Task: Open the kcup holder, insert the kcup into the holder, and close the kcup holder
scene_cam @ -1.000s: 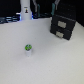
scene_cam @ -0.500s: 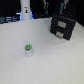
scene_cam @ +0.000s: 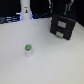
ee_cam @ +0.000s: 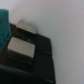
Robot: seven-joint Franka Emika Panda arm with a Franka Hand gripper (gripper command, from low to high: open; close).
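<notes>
The kcup holder [scene_cam: 62,26] is a black box with two stacked drawer fronts and light handles, at the exterior view's upper right. Both drawers look shut. The kcup [scene_cam: 28,49], a small white pod with a green top, stands on the white table well to the exterior view's left of the holder. The dark arm and gripper [scene_cam: 59,8] hang just above and behind the holder, with the jaws open. The wrist view shows the holder [ee_cam: 27,55] close up with its two light handles [ee_cam: 21,49]; a teal gripper finger shows at the left edge.
The robot arm's white base stands at the back, at the exterior view's left. Dark clutter runs along the back edge of the white table [scene_cam: 45,62]. A teal gripper finger sits at the edge of the wrist view.
</notes>
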